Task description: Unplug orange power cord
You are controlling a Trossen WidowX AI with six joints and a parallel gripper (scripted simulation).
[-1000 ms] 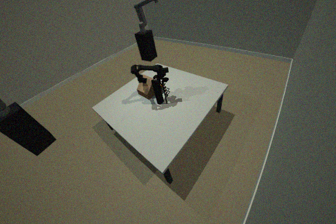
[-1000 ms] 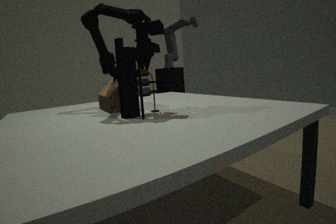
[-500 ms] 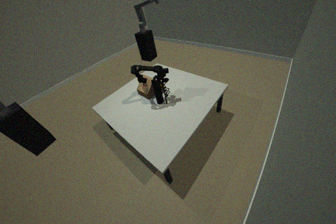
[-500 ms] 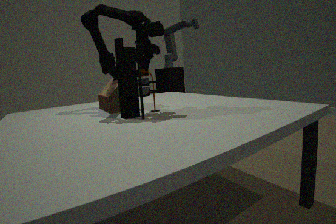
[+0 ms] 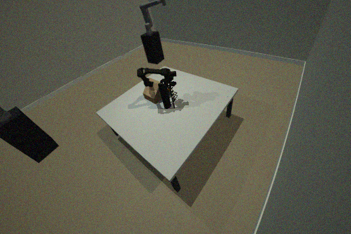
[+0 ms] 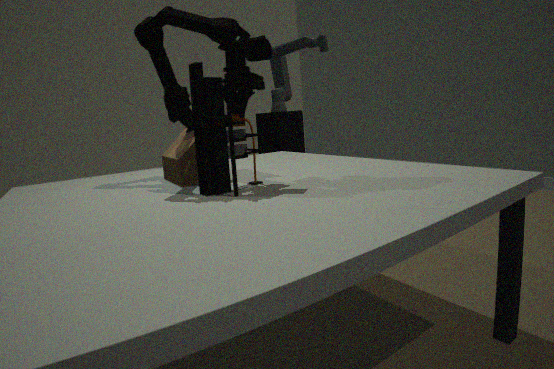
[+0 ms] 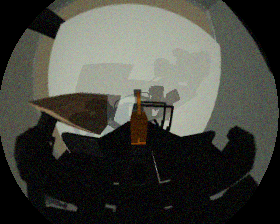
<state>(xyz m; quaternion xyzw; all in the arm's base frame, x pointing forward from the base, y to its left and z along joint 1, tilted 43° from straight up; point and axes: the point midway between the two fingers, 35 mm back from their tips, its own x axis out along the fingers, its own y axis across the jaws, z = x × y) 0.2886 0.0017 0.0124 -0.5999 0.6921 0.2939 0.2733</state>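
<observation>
Wrist: gripper (image 7: pixel 139 136) apparently clamping orange plug (image 7: pixel 138 123).

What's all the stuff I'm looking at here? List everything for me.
table: one, white top, dark legs, middle of the tan floor.
power strip: one, black, standing upright on the table.
orange plug: one, at the strip's upper end, gripped.
orange cord: one, thin, hanging down to the table.
other plugs: number unclear, greyish, on the strip's side.
wooden block: one, tan, behind the strip.
black boxes with grey arms on top: two, off the table.
arm: one, black, arched over the strip.
end effector: one, black, closed on the orange plug.
</observation>
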